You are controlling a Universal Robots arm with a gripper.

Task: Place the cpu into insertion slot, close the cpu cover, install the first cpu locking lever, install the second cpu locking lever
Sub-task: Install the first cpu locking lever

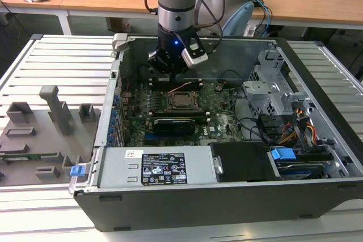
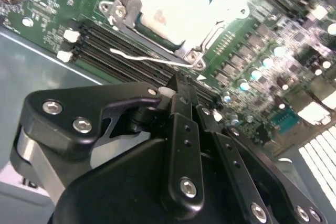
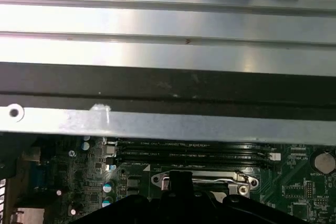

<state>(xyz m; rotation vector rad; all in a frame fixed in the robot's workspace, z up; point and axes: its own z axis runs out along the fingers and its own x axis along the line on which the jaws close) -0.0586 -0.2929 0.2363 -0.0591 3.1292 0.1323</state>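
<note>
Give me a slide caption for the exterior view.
Robot claw poised inside an open computer case, close to the cpu on the motherboard.

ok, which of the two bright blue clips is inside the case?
The drive-bay clip, at the exterior view's right, sits inside the computer case. The other clip is outside it, at the grey fixture tray's edge.

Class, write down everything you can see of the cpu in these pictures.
The cpu is a small, flat, square chip with a pale, metal-looking face. It lies flat in the insertion slot on the green motherboard, framed on all sides by silver metal with screws at the corners. Nothing rests on its face. The claw hangs beside it, over the memory slots.
</note>
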